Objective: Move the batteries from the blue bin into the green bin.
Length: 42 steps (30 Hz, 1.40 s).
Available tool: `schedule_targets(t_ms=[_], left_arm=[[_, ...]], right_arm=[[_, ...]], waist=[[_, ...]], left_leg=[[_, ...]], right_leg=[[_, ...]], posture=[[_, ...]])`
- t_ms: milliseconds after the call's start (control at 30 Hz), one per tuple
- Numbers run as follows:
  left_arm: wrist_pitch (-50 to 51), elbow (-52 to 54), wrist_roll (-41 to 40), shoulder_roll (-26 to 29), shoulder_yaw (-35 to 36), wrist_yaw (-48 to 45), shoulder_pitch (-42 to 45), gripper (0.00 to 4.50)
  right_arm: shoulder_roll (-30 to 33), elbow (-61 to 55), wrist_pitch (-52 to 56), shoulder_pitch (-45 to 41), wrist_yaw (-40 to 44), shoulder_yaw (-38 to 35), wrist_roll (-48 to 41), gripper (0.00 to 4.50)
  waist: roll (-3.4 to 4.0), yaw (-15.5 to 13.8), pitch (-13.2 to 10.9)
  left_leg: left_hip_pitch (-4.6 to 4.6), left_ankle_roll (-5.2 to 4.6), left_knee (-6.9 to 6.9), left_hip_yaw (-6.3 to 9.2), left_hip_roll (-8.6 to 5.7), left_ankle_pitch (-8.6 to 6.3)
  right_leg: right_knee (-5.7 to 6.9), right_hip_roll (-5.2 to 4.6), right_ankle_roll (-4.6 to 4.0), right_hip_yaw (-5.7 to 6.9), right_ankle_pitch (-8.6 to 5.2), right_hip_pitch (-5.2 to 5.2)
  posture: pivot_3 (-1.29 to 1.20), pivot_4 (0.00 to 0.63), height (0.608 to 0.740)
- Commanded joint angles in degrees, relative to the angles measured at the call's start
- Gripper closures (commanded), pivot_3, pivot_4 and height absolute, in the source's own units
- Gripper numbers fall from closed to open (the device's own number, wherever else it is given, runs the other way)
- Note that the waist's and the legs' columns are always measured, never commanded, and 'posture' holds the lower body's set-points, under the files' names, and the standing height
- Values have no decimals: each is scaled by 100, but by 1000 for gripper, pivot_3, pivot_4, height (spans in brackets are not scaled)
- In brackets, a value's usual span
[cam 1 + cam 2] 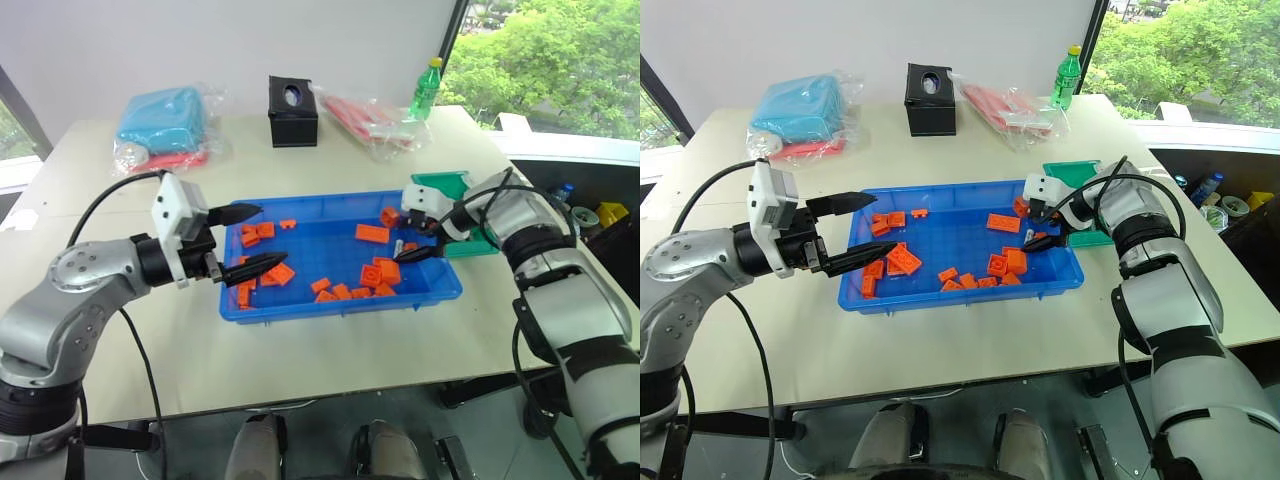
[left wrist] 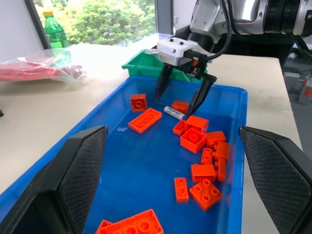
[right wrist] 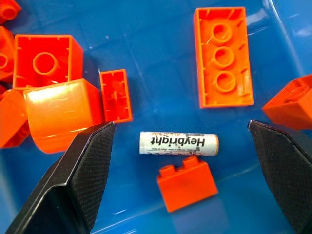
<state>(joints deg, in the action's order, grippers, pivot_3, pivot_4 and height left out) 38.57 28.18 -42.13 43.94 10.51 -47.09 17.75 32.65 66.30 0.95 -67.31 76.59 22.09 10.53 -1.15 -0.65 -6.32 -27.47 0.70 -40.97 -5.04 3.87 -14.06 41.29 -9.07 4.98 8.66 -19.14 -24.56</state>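
- Battery point(image 3: 179, 144) lies on bare blue bin point(image 3: 161, 58) floor between the wide-spread right gripper point(image 2: 180, 100) fingers.
- Small orange block point(image 3: 187, 189) touches it at 6 o'clock; narrow block point(image 3: 116, 95) sits close at 10 o'clock.
- Floor at 12 o'clock is left bare.

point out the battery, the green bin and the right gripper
battery point(image 3: 178, 144), right wrist view, middle of its printed label
green bin point(image 2: 141, 65), left wrist view, its near wall
right gripper point(image 2: 178, 96), left wrist view, midway between its fingertips
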Motion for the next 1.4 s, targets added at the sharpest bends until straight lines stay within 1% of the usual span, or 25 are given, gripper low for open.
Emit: schedule_targets(t_ms=[33, 300, 433, 633, 833, 1000, 1033, 1100, 1167, 1200, 1400], left_arm=[[-36, 142, -80, 68, 191, 44, 28, 0], [-111, 57, -42, 20, 126, 64, 107, 0], [-143, 10, -31, 0, 102, 72, 149, 0], [-206, -92, 5, -44, 43, 82, 238, 0], [-254, -133, 71, -133, -48, 105, 305, 0], [-320, -191, 114, -182, -74, 82, 332, 0], [-323, -187, 121, -188, -76, 80, 331, 0], [-319, -179, 122, -193, -65, 69, 330, 0], [-311, -185, 119, -190, -54, 55, 342, 0], [-307, -195, 120, -187, -53, 44, 357, 0], [-306, -252, 141, -175, -73, -32, 433, 0]], right_arm=[[-3, 84, 58, -216, -55, -56, 186, 40], [-215, 15, 154, -335, -325, 134, 676, 40], [-315, -29, 363, -437, -409, 281, 943, 40], [-363, -214, 578, -530, 14, 462, 1209, 40], [-361, -241, 551, -449, 138, 572, 1409, 40], [-396, -223, 597, -357, 68, 560, 1445, 40], [-400, -226, 612, -335, 58, 537, 1428, 268], [-423, -221, 681, -309, 13, 471, 1371, 890], [-429, -223, 713, -298, -21, 442, 1344, 1858], [-426, -230, 731, -295, -39, 422, 1325, 2242], [-326, -479, 933, -310, -10, 217, 1122, 2242]], waist=[[0, 4, 0], [-1, 15, 1], [0, 15, 1], [2, 22, -1], [0, 25, 1], [-1, 21, 1], [-1, 21, 1], [-1, 21, 2], [-2, 24, 2], [-2, 26, 2], [-4, 30, 3]], left_leg=[[0, 0, 0, 0, 0, 0], [0, 2, 0, -1, 0, 2], [0, 1, 0, -1, 0, 1], [0, 1, 0, -1, 0, 1], [0, 3, 0, -2, 0, 2], [0, 4, -1, -1, 0, 2], [0, 4, -1, -1, 0, 3], [0, 5, -1, -1, 0, 3], [0, 8, -1, -1, 0, 5], [0, 8, -1, -1, 0, 5], [0, 8, -1, -1, 0, 5]], right_leg=[[0, 0, 0, 0, 0, 0], [3, 1, 2, 0, 1, -2], [4, 1, 2, 0, 1, -2], [6, 1, 1, 0, 1, -3], [6, 3, 13, -1, 7, -3], [6, 3, 13, -1, 7, -2], [6, 3, 13, -1, 7, -2], [7, 3, 13, -1, 7, -2], [6, 3, 13, -1, 7, -1], [6, 3, 13, -1, 7, -1], [6, 3, 13, -1, 7, -1]], posture=[[0, 150, 630], [0, 150, 630], [0, 150, 630], [0, 150, 630], [0, 150, 630], [0, 150, 630], [0, 150, 630], [0, 150, 630], [0, 150, 630], [0, 150, 630], [0, 150, 630]])
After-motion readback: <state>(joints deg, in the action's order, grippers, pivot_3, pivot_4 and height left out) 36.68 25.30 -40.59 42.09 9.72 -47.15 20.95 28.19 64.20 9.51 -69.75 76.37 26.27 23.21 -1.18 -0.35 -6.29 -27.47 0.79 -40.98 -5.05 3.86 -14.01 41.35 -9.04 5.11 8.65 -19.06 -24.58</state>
